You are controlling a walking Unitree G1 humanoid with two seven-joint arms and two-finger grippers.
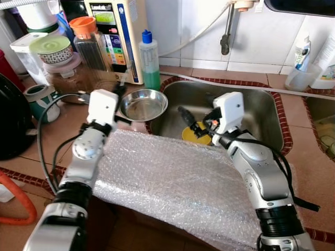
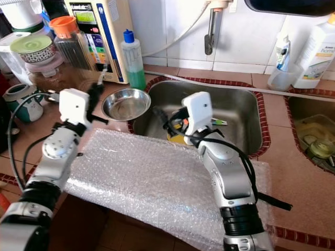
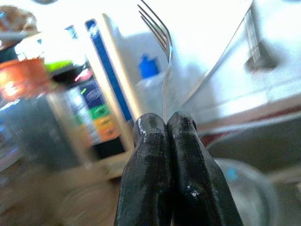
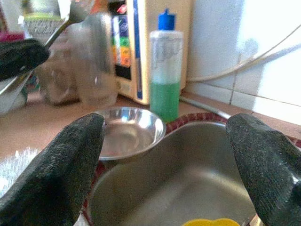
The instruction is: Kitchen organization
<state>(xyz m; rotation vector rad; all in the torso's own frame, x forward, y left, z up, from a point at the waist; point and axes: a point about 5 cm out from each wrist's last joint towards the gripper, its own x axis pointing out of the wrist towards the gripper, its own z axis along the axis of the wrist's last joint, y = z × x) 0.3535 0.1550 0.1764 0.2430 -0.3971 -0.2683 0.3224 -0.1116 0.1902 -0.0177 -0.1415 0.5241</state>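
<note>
A thin silver fork (image 3: 163, 52) stands upright, tines up, its handle pinched between the closed jaws of the left gripper (image 3: 168, 123) above the tiled desk (image 1: 52, 133), just beside the bowl. The bowl (image 1: 143, 104) is shallow, round and shiny steel; it sits upright on the desk at the sink's near left corner, close to the edge of the bubble wrap (image 1: 172, 178). That clear sheet lies spread flat over the desk's front edge. Down in the steel sink (image 1: 261, 112) lies a yellow round thing (image 1: 191, 137), partly hidden.
</note>
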